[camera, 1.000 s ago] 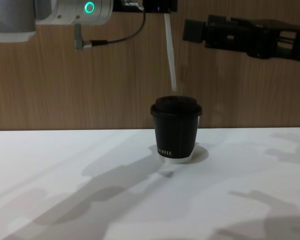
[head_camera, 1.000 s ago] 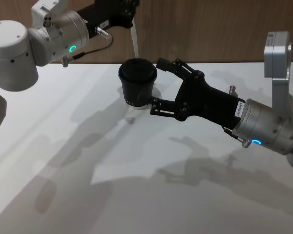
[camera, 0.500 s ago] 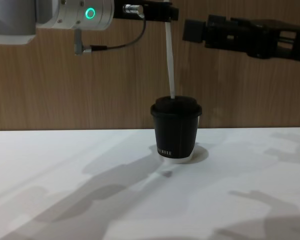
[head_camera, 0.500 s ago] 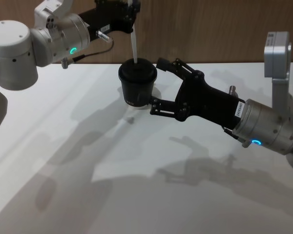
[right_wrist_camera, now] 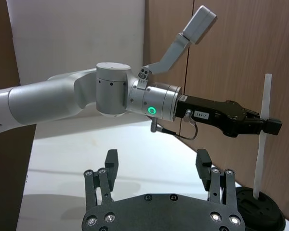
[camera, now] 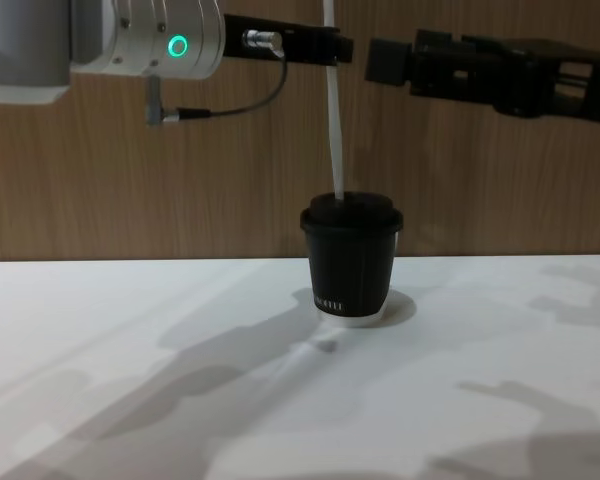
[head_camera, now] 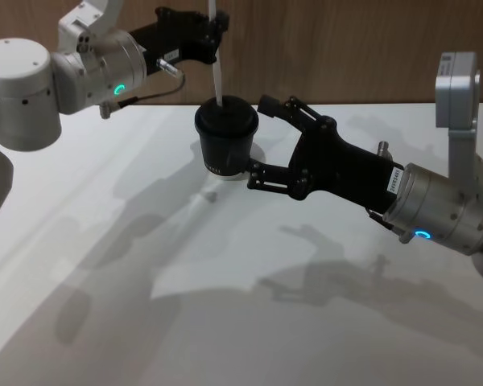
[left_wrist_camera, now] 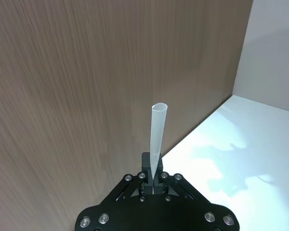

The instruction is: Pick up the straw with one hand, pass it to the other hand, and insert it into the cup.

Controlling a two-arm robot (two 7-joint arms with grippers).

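The black cup (head_camera: 225, 141) with its domed lid stands on the white table (head_camera: 225, 305). My left gripper (head_camera: 216, 36) is shut on the white straw (head_camera: 218, 80) and holds it upright over the cup. The straw's lower end meets the lid's top in the chest view, at the cup (camera: 351, 262) below the straw (camera: 334, 130). The left wrist view has the straw (left_wrist_camera: 158, 132) pinched in the left gripper (left_wrist_camera: 154, 173). My right gripper (head_camera: 262, 138) hovers open just right of the cup and higher than it, holding nothing. From the right gripper (right_wrist_camera: 157, 159), the straw (right_wrist_camera: 264, 134) rises out of the cup (right_wrist_camera: 257, 211).
A wooden wall (camera: 230, 180) runs close behind the table's far edge. Bare white tabletop spreads in front of the cup and to both sides, crossed by the arms' shadows.
My left gripper has come down with the straw, bringing its lower end from above the lid onto the lid's top. The right arm and the cup have not moved.
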